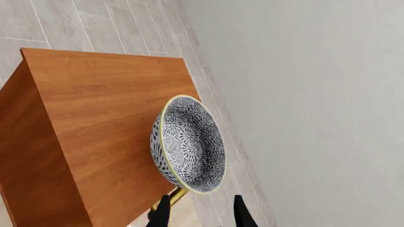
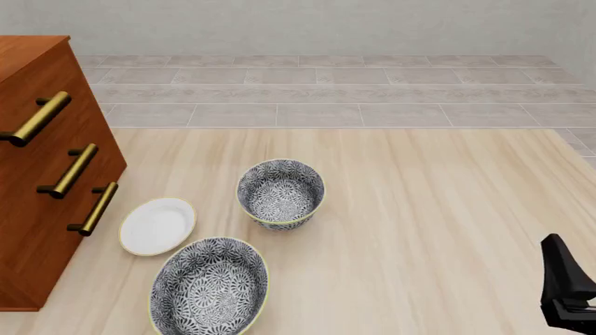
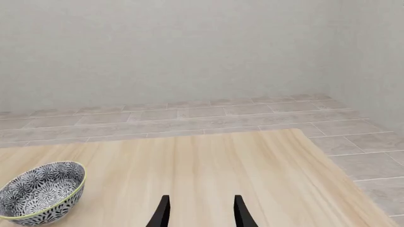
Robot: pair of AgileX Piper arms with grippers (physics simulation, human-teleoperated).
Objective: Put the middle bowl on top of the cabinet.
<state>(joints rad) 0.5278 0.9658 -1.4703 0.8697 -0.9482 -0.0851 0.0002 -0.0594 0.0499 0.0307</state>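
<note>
The bowl [image 1: 189, 144] sits on top of the cabinet [image 1: 94, 118], near the far corner of its flat top, on the side by the wall. In my left wrist view it lies directly ahead of my left pincer [image 1: 200, 213], just beyond the fingertips, and nothing is between my fingers: the pincer is open and apart from the rim. I judge the placing done; what remains is to draw the left arm straight back from the bowl without brushing its near rim. The bowl is round, so it has no long axis to mind, only its wide mouth and thin yellow rim.

The bowl looks like glazed ceramic, dense blue-grey and white flowers inside and out. The cabinet top is smooth reddish-brown wood with a fine grain and sharp edges. A brass handle [image 1: 170, 197] shows just past my fingers.

On the table [image 2: 419, 209], two like bowls remain: one [image 2: 280, 193] toward the middle, another [image 2: 209, 286] at the near edge, with a plain white plate [image 2: 158, 225] between them and the cabinet front.

My right pincer [image 3: 200, 213] hangs open and empty over the table's near right side, well apart from the cabinet; the left arm is the nearer one.
</note>
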